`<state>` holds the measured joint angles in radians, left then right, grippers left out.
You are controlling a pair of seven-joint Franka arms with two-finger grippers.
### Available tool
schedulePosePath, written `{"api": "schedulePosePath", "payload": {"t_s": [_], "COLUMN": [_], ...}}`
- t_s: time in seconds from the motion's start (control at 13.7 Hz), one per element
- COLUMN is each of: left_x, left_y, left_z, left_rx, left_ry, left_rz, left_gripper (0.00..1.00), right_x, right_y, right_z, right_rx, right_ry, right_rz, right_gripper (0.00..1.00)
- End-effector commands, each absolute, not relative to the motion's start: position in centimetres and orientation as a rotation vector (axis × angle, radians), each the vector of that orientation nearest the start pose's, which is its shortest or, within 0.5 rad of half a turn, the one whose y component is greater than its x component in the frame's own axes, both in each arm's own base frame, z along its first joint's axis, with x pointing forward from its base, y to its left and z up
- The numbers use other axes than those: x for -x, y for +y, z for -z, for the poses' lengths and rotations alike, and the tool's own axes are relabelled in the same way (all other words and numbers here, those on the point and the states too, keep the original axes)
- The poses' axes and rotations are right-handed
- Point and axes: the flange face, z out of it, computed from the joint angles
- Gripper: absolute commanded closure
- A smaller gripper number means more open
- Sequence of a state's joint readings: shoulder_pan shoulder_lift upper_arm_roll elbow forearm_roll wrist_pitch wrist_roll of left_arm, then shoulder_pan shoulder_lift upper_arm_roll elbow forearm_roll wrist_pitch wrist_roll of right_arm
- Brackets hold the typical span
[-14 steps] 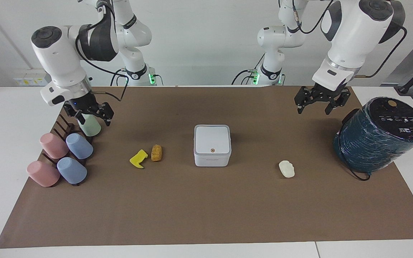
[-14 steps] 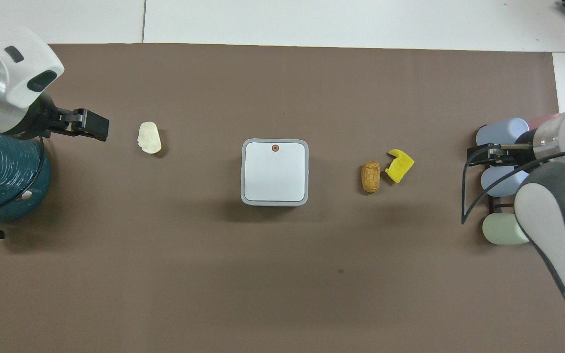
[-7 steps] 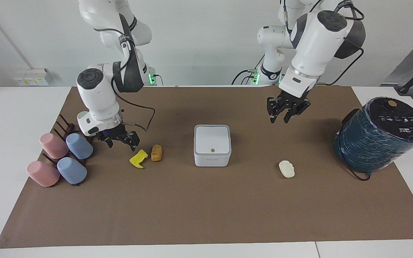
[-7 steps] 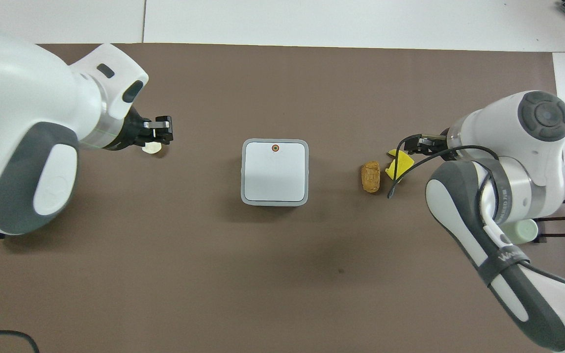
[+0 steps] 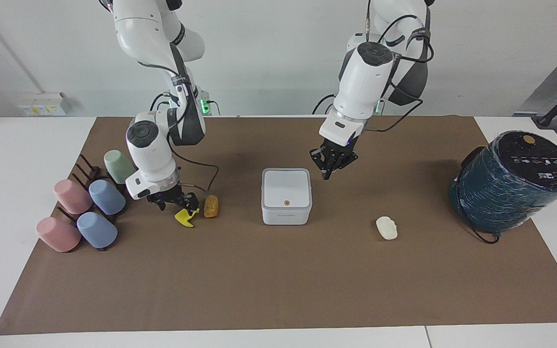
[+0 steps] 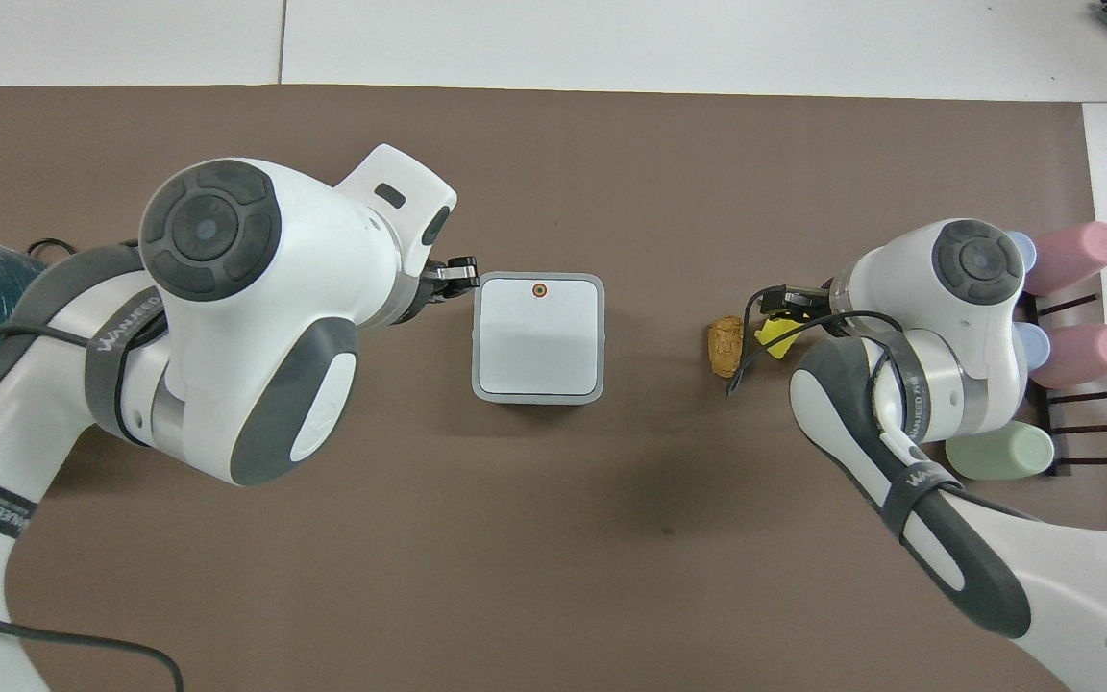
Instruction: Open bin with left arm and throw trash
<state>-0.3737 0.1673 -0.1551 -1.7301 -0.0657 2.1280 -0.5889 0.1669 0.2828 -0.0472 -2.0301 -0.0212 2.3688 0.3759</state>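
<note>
The white bin [image 5: 285, 195] stands mid-table with its lid shut; it also shows in the overhead view [image 6: 538, 336]. My left gripper [image 5: 328, 173] hangs high beside the bin's corner toward the left arm's end, apart from it; it also shows in the overhead view [image 6: 457, 279]. My right gripper [image 5: 178, 207] is open, low over the yellow lump [image 5: 186, 216], its fingers astride it; the gripper also shows from overhead [image 6: 789, 306]. The orange-brown lump [image 5: 211, 206] lies just beside it, toward the bin. The creamy white lump [image 5: 386, 227] lies toward the left arm's end, hidden under the arm in the overhead view.
A big dark teal cylinder [image 5: 513, 181] with a black top stands at the left arm's end. A dark rack with pink and blue cups [image 5: 85, 208] and a green cup [image 5: 119, 166] stands at the right arm's end. A brown mat [image 5: 278, 290] covers the table.
Both arms swung inward and down. The left gripper moved from beside the teal cylinder to beside the bin. The right gripper moved from the cups to the yellow lump.
</note>
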Motion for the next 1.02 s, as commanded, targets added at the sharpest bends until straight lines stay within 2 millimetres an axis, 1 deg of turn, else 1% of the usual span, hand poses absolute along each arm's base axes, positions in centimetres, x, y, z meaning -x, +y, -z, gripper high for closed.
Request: {"api": "schedulePosePath", "payload": {"t_s": [0.0,0.07,0.15,0.22,0.29,0.44,0.51,0.58,0.66,0.73,0.8,0.88,0.95], "left_x": [-54.4,-54.5,-54.3,-54.5,-54.7,-54.9,-55.1,-55.2,-55.2,-55.2,-55.2,-55.0,-54.8], "left_y": [-32.9,-33.1,-33.7,-34.2,-34.6,-36.2,-36.9,-37.5,-37.6,-37.7,-37.7,-38.1,-38.5], "left_z": [-49.8,-49.7,-49.3,-48.6,-48.6,-46.6,-45.4,-44.6,-44.3,-44.1,-43.8,-43.4,-42.5], "left_rx": [3.379,3.386,3.395,3.410,3.427,3.440,3.447,3.453,3.455,3.453,3.452,3.453,3.449], "left_ry": [-0.197,-0.199,-0.189,-0.216,-0.261,-0.283,-0.310,-0.321,-0.320,-0.319,-0.321,-0.309,-0.301], "left_rz": [0.292,0.313,0.331,0.341,0.367,0.376,0.384,0.391,0.393,0.389,0.381,0.374,0.354], "left_gripper": [1.00,1.00,1.00,1.00,1.00,1.00,1.00,1.00,1.00,1.00,1.00,1.00,1.00], "right_x": [-59.6,-59.7,-59.8,-59.9,-60.0,-60.0,-60.1,-60.1,-60.1,-60.1,-60.2,-60.2,-60.4], "right_y": [7.2,7.3,7.4,7.5,7.5,7.6,7.5,7.5,7.5,7.5,7.5,7.5,7.6], "right_z": [-30.0,-29.6,-29.1,-28.7,-28.3,-28.0,-27.9,-27.8,-27.8,-27.9,-28.0,-28.1,-28.5], "right_rx": [3.111,3.109,3.108,3.095,3.076,3.057,3.057,3.057,3.058,3.058,3.059,3.062,3.064], "right_ry": [0.437,0.436,0.442,0.467,0.495,0.512,0.509,0.511,0.514,0.516,0.516,0.516,0.515], "right_rz": [0.129,0.131,0.130,0.139,0.142,0.139,0.140,0.137,0.128,0.125,0.121,0.107,0.095], "right_gripper": [0.00,0.00,0.00,0.00,0.00,0.00,0.19,0.61,0.83,0.95,0.97,1.00,1.00]}}
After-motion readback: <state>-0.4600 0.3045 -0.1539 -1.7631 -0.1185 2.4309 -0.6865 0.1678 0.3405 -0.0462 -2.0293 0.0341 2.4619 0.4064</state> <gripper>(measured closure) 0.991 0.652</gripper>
